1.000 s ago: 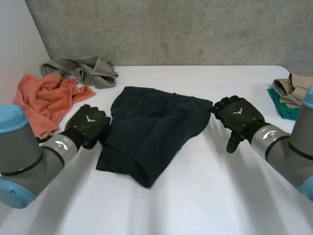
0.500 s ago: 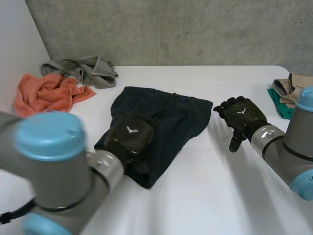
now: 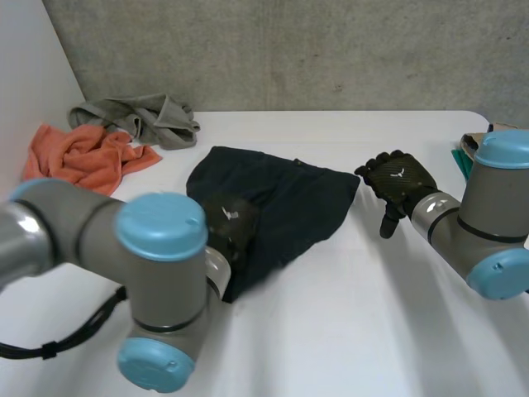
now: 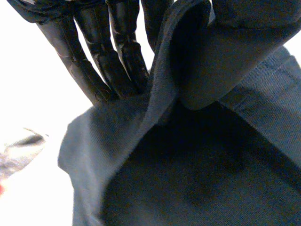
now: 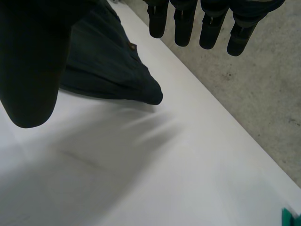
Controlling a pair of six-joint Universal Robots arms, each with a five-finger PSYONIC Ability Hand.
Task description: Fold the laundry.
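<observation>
The left arm (image 3: pixel 157 273) stood in the way in the head view: its grey elbow and light-blue caps covered the near left part of the white table (image 3: pixel 355 331) and the near edge of the dark navy garment (image 3: pixel 289 194). That garment lay in the middle of the table, partly doubled over on itself.

At the far left corner lay an orange cloth (image 3: pixel 78 157), crumpled. Just behind it, near the concrete wall (image 3: pixel 289 50), lay a grey-green cloth (image 3: pixel 140 116), also crumpled. Both were close to the garment. At the right edge a folded pile (image 3: pixel 468 142) of beige and green peeked out from behind the right arm's cap (too little of it showed to count its pieces).

The left hand (image 3: pixel 230 225) sat on the garment's left side. In the left wrist view its fingers (image 4: pixel 89 56) were straight and close together, and a raised fold of the dark cloth stood clamped against them, with the thumb on its right side.

The right hand (image 3: pixel 398 184) hung over bare table just beside the garment's right corner. Its fingers (image 5: pixel 183 23) were straight and spread apart from the thumb (image 5: pixel 33 61), holding nothing.

Counted: one navy garment, two loose cloths, one folded pile, two hands.
</observation>
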